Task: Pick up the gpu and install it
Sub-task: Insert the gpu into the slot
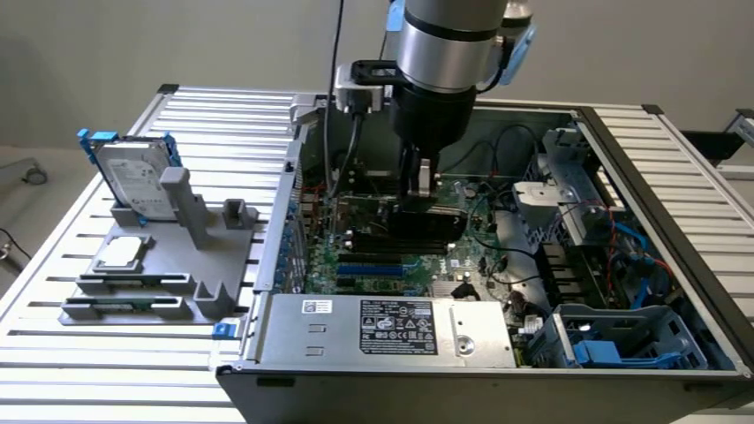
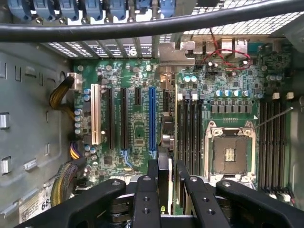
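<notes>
Inside the open computer case (image 1: 659,190), my gripper (image 1: 422,201) reaches down over the green motherboard (image 1: 471,252). The gpu (image 1: 407,231) is a dark card standing on edge below the fingers. In the wrist view the gpu (image 2: 166,135) is seen edge-on, with its black rounded cooler face and its silver end bracket (image 2: 172,53) towards the case's rear slot openings. It stands between the long blue slot (image 2: 152,121) and the black memory slots (image 2: 190,130). My gripper (image 2: 167,170) is shut on the gpu, one finger on each side. Whether the card sits fully in a slot is hidden.
A thick black cable (image 2: 142,28) crosses the wrist view. The bare processor socket (image 2: 229,152) lies beside the memory slots. The power supply (image 1: 377,327) lies along the case's near side in the exterior view. On a grey fixture (image 1: 177,265) at the exterior view's left stand a blue-framed hard drive (image 1: 132,177) and a small square chip (image 1: 122,253).
</notes>
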